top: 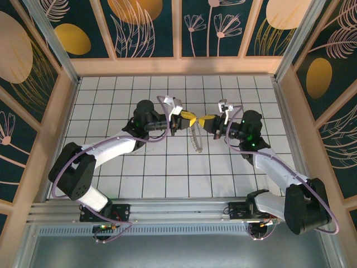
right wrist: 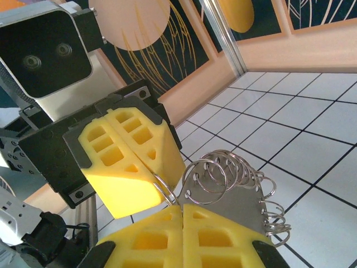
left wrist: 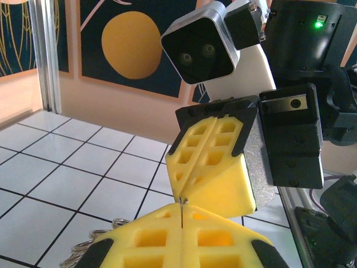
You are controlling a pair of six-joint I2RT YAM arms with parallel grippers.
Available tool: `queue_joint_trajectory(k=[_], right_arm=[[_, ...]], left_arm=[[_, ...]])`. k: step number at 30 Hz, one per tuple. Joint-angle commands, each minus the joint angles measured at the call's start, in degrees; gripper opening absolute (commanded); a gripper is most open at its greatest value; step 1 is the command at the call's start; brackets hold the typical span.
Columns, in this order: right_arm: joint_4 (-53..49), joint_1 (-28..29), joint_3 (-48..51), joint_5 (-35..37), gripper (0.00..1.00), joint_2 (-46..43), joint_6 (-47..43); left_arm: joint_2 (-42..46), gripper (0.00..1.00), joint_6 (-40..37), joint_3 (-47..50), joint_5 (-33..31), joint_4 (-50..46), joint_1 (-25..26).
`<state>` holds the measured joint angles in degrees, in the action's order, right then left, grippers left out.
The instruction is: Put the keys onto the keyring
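Note:
My two grippers meet tip to tip above the middle of the table. The left gripper (top: 187, 118) (left wrist: 183, 207) has its yellow fingers pressed shut on a thin silvery wire. The right gripper (top: 211, 121) (right wrist: 182, 208) is shut on the same wire loop, which runs from its tips to the left gripper (right wrist: 153, 176). This wire belongs to the keyring (right wrist: 240, 192) (top: 195, 139), a grey metal piece strung with several small rings, which hangs below the grippers. Some of its rings (left wrist: 83, 247) show at the lower left of the left wrist view. The blue-headed key is out of view.
The white tiled table (top: 167, 167) is boxed in by pale wooden walls (top: 178, 66) at the back and both sides. A metal rail (top: 178, 209) runs along the near edge, where the arm bases stand.

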<state>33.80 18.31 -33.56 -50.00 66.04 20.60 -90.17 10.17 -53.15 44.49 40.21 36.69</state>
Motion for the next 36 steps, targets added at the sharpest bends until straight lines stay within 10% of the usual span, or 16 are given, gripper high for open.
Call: queue_joint_trajectory(k=[1,6,36], right_arm=[[0.62,-0.94,0.39,-0.76,0.06,1.17,1.76],[3.79,-4.84,1.92,-0.38,0.38,1.31,6.02],[22.95,-1.49,-2.41,6.82,0.54,2.22,19.75]], left_arm=[[2.81,0.0,3.25,0.79,-0.62,10.83,0.59],[2.48,0.0,6.76,2.0,-2.65,16.71,0.61],[-11.78,0.0,37.89,-1.87,2.95,46.12,-3.21]])
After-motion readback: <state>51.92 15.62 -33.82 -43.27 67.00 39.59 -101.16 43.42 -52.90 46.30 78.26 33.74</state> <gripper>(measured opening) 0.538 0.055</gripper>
